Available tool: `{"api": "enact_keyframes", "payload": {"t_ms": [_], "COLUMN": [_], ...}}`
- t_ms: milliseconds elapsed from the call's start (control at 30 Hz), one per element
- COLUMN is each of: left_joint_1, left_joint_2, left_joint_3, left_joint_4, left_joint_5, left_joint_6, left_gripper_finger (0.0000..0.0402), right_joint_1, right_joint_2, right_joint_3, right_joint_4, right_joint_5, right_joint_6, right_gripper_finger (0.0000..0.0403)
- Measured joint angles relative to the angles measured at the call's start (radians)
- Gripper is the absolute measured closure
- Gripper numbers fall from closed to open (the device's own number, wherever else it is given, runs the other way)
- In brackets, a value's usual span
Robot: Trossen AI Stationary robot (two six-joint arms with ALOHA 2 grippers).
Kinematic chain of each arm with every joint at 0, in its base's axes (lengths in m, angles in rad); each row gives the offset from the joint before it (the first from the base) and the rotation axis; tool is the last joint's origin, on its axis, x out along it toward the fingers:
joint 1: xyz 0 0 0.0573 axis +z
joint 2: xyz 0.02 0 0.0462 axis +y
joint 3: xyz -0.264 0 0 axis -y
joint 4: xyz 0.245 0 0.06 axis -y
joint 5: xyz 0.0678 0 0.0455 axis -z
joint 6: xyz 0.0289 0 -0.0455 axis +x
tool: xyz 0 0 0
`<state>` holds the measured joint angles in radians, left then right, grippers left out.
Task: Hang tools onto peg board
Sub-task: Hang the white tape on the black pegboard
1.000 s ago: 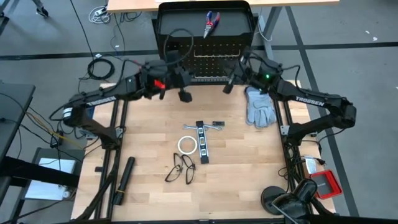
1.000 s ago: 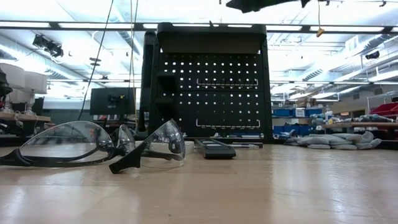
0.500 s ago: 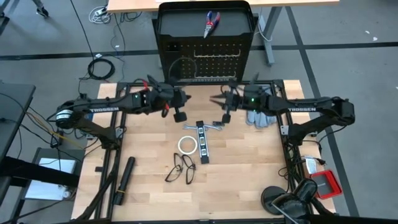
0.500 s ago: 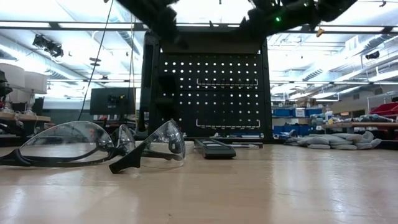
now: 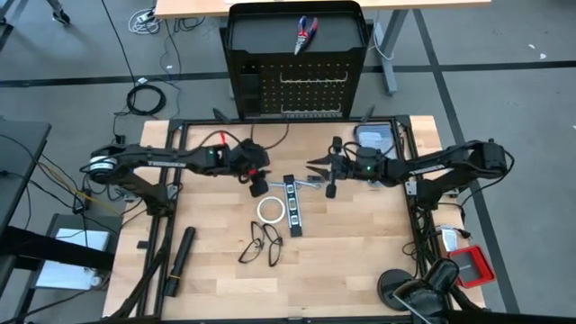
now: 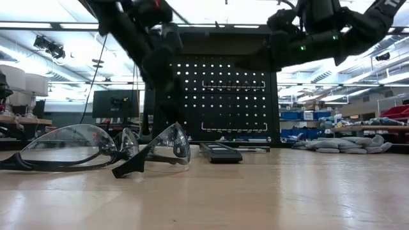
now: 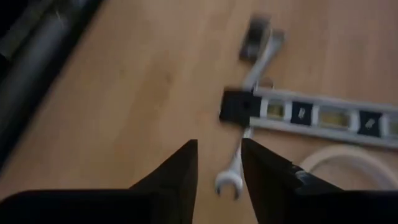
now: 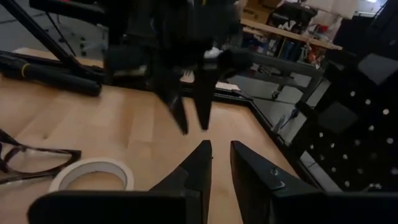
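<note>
My left gripper (image 5: 257, 185) hovers open over the table's middle, slanting down, its fingers (image 7: 180, 180) above the small silver wrench (image 7: 244, 149), touching nothing. My right gripper (image 5: 319, 173) hangs level beside it, pointing toward the table's left, open by a narrow gap (image 8: 221, 163). The black strip with white squares (image 5: 292, 205), the white tape ring (image 5: 271, 210) and the glasses (image 5: 261, 243) lie flat on the wood. The red-and-blue pliers (image 5: 306, 34) lie on the hooded top of the peg board (image 5: 297, 81), which stands at the far edge.
A long black cylinder (image 5: 183, 255) lies near the table's left front corner. A grey glove (image 5: 373, 137) lies at the far right, partly under my right arm. In the low view the glasses (image 6: 96, 150) stand nearest, the peg board (image 6: 217, 96) behind them.
Both grippers have come down from in front of the peg board toward the table's middle and nearer the front edge. My left gripper has tipped downward over the wrench. My right gripper has sunk toward the strip's far end. The tools have kept still.
</note>
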<state>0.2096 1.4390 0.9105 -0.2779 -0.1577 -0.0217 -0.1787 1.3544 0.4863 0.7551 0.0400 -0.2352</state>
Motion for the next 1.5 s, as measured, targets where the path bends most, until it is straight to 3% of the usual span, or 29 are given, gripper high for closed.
{"api": "enact_keyframes", "payload": {"t_ms": [400,600,767,1167,1333,1500], "left_joint_1": [-0.023,-0.095,-0.159,-0.210,-0.211,-0.210], "left_joint_2": [0.108,0.112,0.148,0.272,0.268,0.270], "left_joint_3": [0.001,0.001,0.002,0.006,0.011,0.025], "left_joint_4": [-0.062,-0.069,-0.100,-0.119,-0.141,-0.152], "left_joint_5": [0.256,0.217,0.092,0.089,0.022,-0.035], "left_joint_6": [-0.175,-0.231,-0.252,-0.347,-0.350,-0.281], "left_gripper_finger": [0.0268,0.0266,0.0246,0.0222,0.0262,0.0363], "right_joint_1": [0.049,0.085,0.093,0.093,0.093,0.093], "right_joint_2": [0.024,0.037,0.037,0.037,0.037,0.037], "right_joint_3": [-0.009,-0.009,-0.009,-0.009,-0.009,-0.009], "right_joint_4": [0.007,-0.019,-0.029,-0.031,-0.034,-0.052], "right_joint_5": [0.047,0.144,0.176,0.176,0.176,0.176], "right_joint_6": [0.008,-0.001,-0.003,-0.003,-0.003,0.006], "right_gripper_finger": [0.0335,0.0335,0.0335,0.0335,0.0335,0.0335]}}
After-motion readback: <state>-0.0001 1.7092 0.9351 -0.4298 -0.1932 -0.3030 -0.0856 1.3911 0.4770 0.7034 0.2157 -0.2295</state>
